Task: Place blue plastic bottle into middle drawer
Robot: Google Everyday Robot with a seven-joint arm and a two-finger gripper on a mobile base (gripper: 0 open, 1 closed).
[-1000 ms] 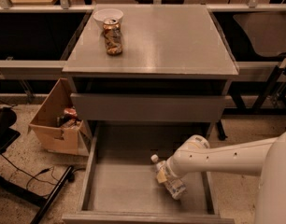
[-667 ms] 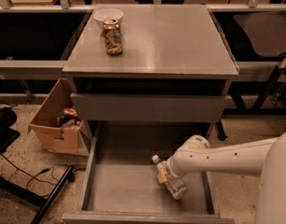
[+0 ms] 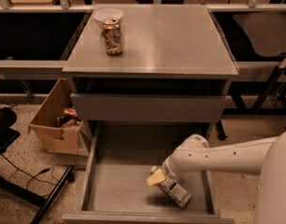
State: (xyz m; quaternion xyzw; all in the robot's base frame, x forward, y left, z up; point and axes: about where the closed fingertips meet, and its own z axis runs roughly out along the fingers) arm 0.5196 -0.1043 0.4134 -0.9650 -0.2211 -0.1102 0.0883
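Note:
The blue plastic bottle (image 3: pixel 175 190), whitish with a white cap and a printed label, lies tilted in the open middle drawer (image 3: pixel 115 185), right of centre and near its front, cap pointing up-left. My gripper (image 3: pixel 167 172) at the end of the white arm sits over the bottle's upper part, reaching in from the right. The bottle casts a shadow on the bare grey drawer floor; I cannot tell whether it rests on the floor or hangs just above it.
The drawer above shows a plain grey front panel (image 3: pixel 147 107). On the cabinet top (image 3: pixel 171 41) stand a brownish can (image 3: pixel 113 37) and a white bowl (image 3: pixel 108 15). An open cardboard box (image 3: pixel 59 120) sits on the floor to the left, by a dark chair base (image 3: pixel 21 190).
The gripper has opened wider and the bottle has sunk slightly toward the front of the drawer floor. Nothing else has moved.

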